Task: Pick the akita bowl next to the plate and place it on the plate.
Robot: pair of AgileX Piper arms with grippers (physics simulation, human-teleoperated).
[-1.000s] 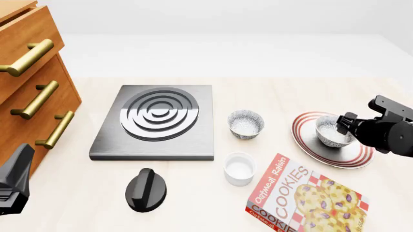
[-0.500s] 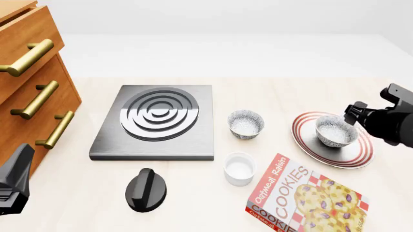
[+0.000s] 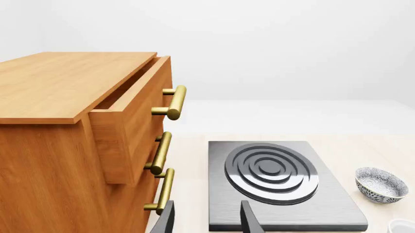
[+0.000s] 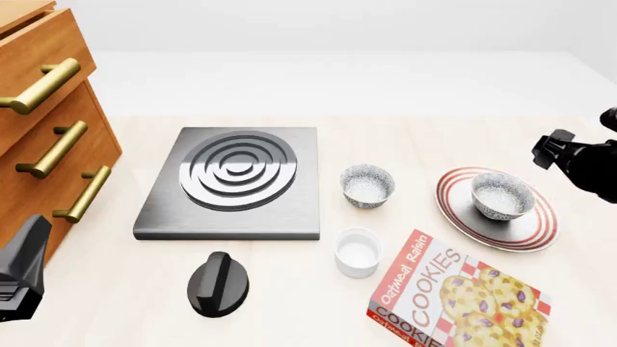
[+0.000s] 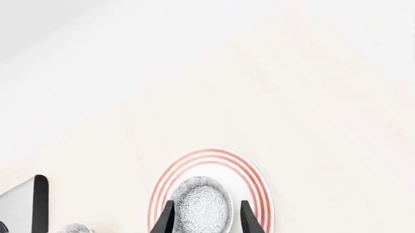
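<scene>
An akita bowl with a grey-speckled outside stands upright on the red-ringed plate at the right of the table. A second, alike bowl rests on the table left of the plate. My right gripper hovers above and to the right of the plate, open and holding nothing. In the right wrist view its fingers frame the bowl on the plate well below. My left gripper stays low at the front left, open and empty.
A metal stove plate lies left of centre with a black knob in front. The white ramekin and a cookies box sit near the front. A wooden drawer cabinet stands at the left.
My right gripper has drawn back up and to the right, away from the bowl, which stays put on the plate. The left arm has not moved.
</scene>
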